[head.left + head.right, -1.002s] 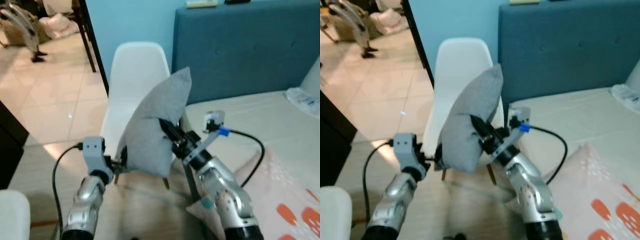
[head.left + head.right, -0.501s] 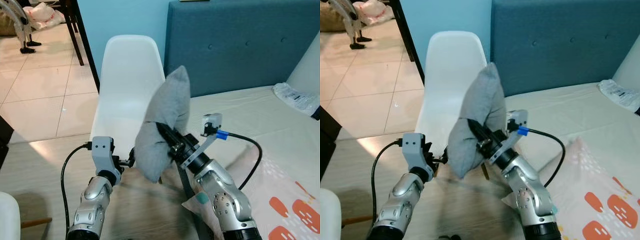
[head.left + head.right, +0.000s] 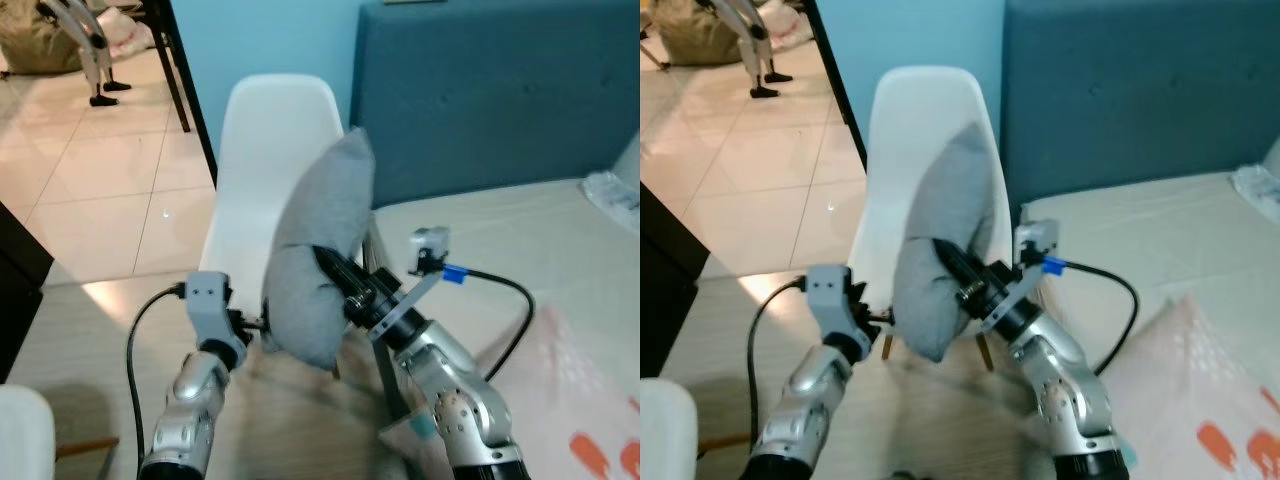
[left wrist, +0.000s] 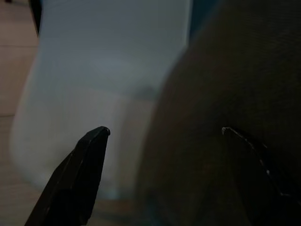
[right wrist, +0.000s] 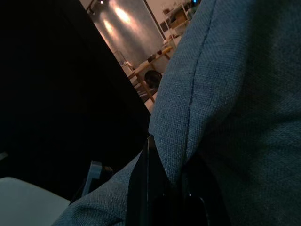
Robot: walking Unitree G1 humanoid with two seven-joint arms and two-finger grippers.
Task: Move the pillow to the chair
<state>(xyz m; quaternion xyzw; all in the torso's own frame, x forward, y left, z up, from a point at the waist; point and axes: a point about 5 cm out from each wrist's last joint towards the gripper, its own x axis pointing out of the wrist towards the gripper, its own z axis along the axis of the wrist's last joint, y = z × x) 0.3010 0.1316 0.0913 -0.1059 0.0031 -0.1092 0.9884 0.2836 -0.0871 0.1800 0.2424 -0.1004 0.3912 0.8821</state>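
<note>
The grey pillow [image 3: 322,258] is held up in the air between the two grippers, in front of the white chair [image 3: 262,150]. It stands almost upright, with its top corner pointing up and covering part of the chair's back. The chair stands on the wood-look floor [image 3: 100,190], just beside the bed [image 3: 520,240] with the blue headboard [image 3: 490,90].

The right gripper [image 3: 335,272] reaches into the pillow from the right side. In the right wrist view its black fingers [image 5: 155,188] are closed on a fold of the grey cloth [image 5: 225,94], so the pincer is nearly closed and has hold of the pillow. A black cable [image 3: 500,290] runs from the small camera on this wrist down along the silver arm.

The left gripper [image 3: 258,324] is at the lower left edge of the pillow. In the left wrist view one black finger [image 4: 75,179] is free in front of the chair, and the other lies against the dark pillow — the pincer stands wide apart, and whether it truly presses the cloth I cannot tell.

A patterned blanket [image 3: 590,400] with orange spots lies on the bed at the right — well apart from the pillow.
</note>
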